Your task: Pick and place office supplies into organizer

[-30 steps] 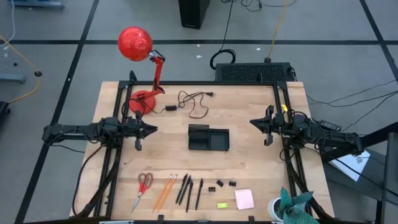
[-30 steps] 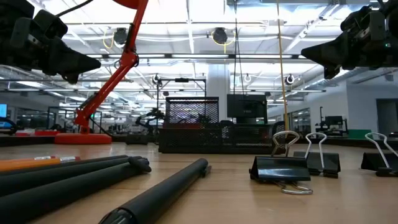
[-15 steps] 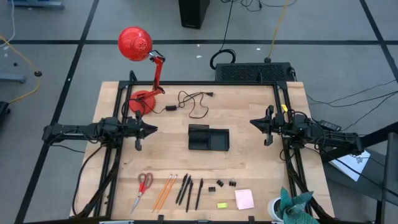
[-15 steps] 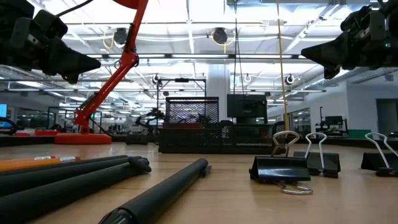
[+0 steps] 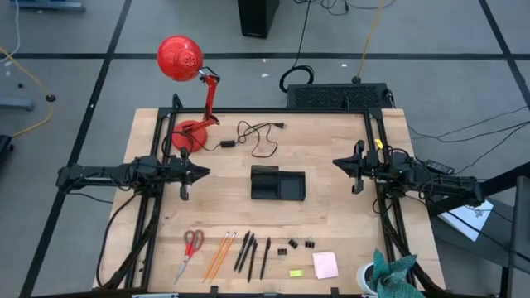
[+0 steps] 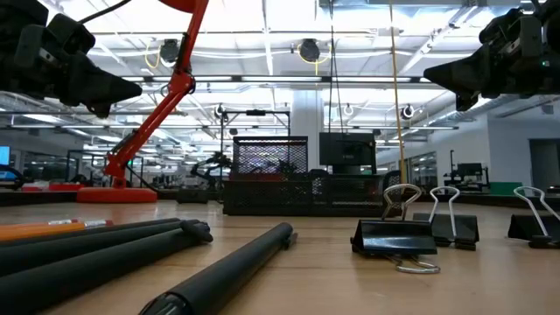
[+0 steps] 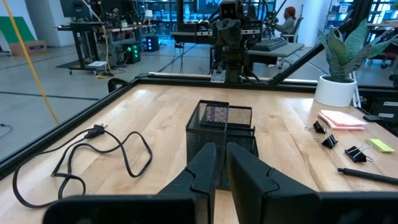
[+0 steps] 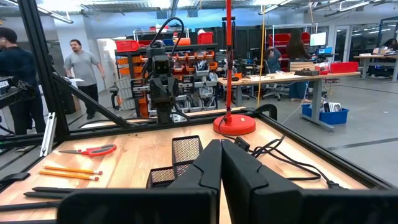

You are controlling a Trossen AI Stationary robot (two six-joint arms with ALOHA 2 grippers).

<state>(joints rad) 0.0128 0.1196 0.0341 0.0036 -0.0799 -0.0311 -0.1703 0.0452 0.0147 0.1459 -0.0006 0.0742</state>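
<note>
The black mesh organizer [image 5: 277, 183] stands at the table's middle, resting on its base. Along the near edge lie red-handled scissors [image 5: 192, 246], two orange pencils [image 5: 219, 253], black pens [image 5: 250, 253], binder clips [image 5: 299, 245], a yellow-green block [image 5: 296, 272] and a pink pad [image 5: 325, 265]. My left gripper [image 5: 203, 172] hovers left of the organizer, slightly open and empty, pointing at it [image 7: 221, 149]. My right gripper [image 5: 335, 163] hovers to its right, shut and also empty [image 8: 221, 144]. Both hang well above the table in the low view [image 6: 131, 87] [image 6: 430, 74].
A red desk lamp [image 5: 186, 91] stands at the far left corner, with a black cable [image 5: 257, 136] looped beside it. A large black box [image 5: 335, 95] sits beyond the far edge. A potted plant [image 5: 389, 277] stands at the near right corner. People stand beyond the table [image 8: 78, 62].
</note>
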